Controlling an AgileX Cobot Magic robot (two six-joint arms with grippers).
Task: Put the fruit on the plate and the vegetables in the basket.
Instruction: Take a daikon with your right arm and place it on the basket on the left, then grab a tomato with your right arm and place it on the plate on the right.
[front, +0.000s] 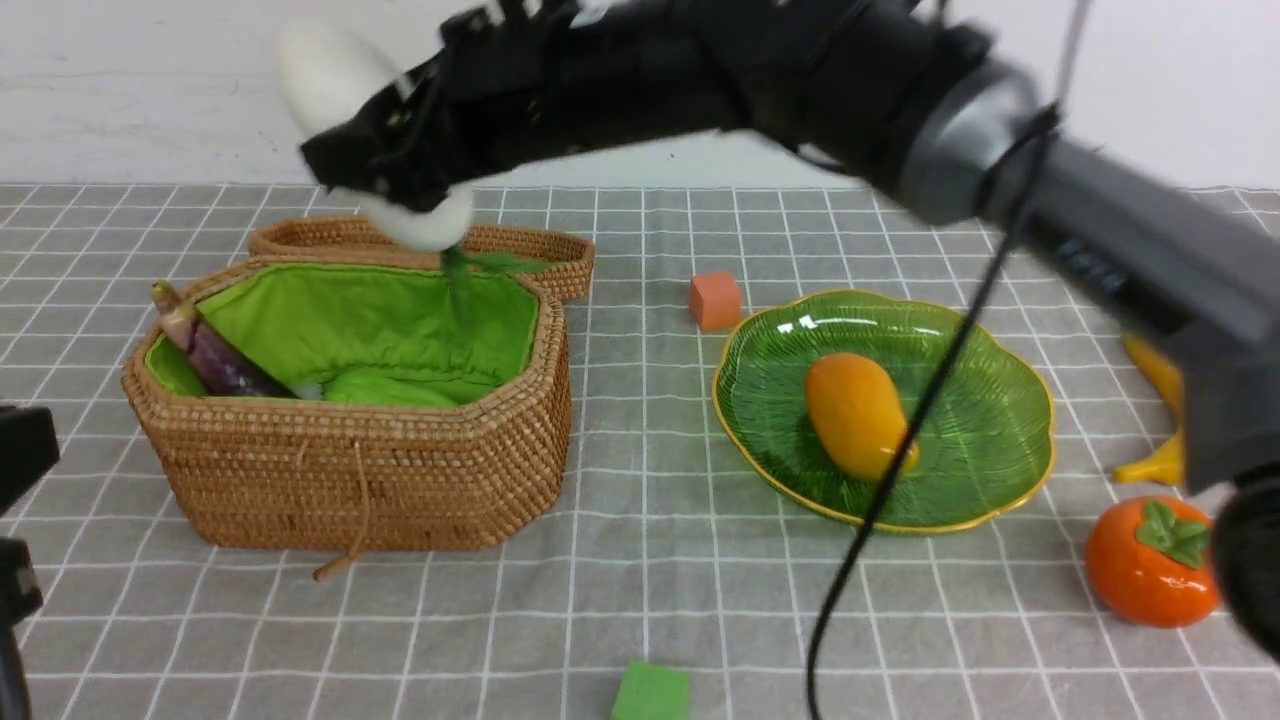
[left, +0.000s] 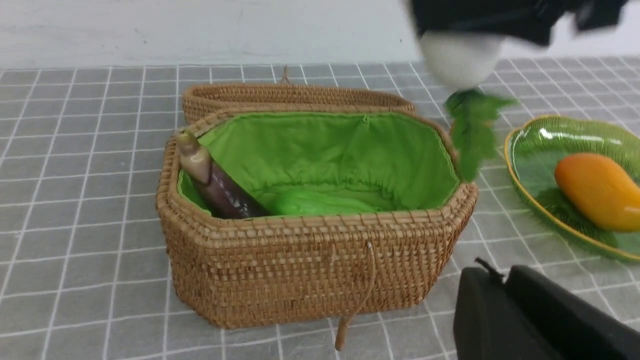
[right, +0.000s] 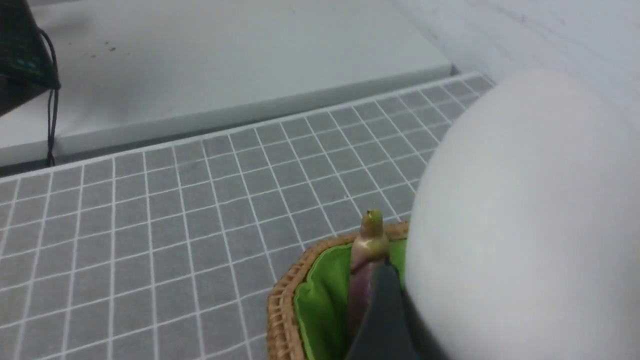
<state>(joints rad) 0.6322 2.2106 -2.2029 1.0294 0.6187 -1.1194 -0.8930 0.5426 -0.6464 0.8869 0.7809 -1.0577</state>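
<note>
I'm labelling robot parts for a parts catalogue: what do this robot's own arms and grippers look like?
The right arm is mostly black, rounded and glossy, with a silver-grey band around one section and a thin dark cable running alongside. Its black gripper has angular fingers. Of the left arm, only dark, angular gripper parts show at the edge. No markings are readable.

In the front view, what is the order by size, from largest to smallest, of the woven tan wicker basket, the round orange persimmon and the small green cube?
1. Woven tan wicker basket
2. Round orange persimmon
3. Small green cube, partly cut off by the picture's edge
</note>
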